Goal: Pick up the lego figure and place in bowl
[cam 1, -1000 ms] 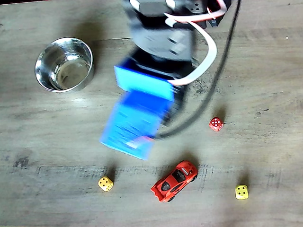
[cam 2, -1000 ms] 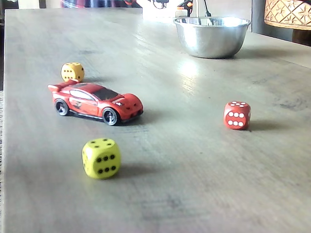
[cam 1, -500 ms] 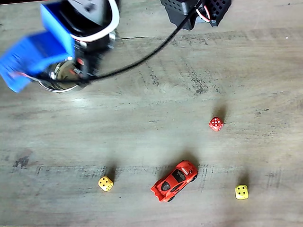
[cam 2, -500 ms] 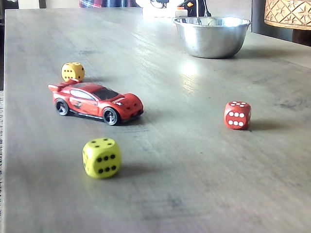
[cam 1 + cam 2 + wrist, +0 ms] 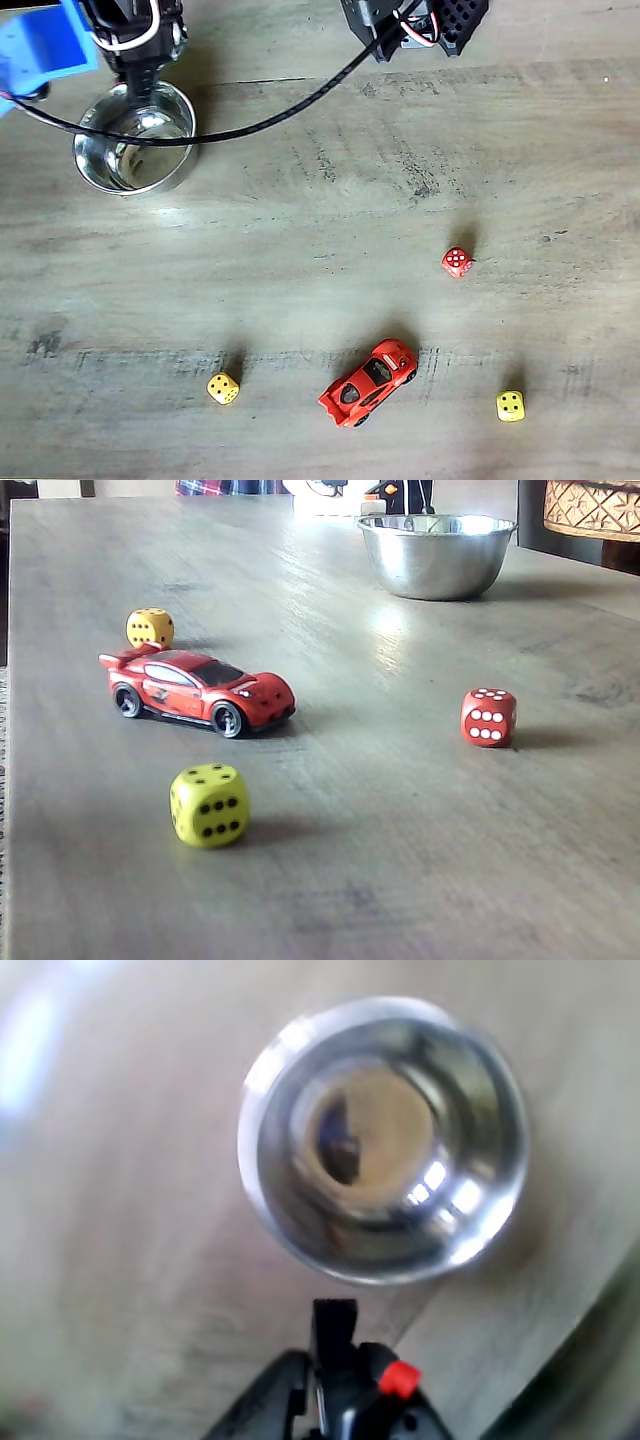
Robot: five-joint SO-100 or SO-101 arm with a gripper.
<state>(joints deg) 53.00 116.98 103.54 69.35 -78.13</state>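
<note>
Arm (image 5: 130, 40) now above bowl (image 5: 135, 137)

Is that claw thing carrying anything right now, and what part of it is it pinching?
It seems to hold the lego figure, a small black and red shape between the gripper's fingers above the bowl. The wrist view is too blurred to tell which part is pinched.

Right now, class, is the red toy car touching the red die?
Apart. A fixed view from above shows a wide strip of bare table between the red toy car and the red die; the low fixed view shows the same gap.
</note>
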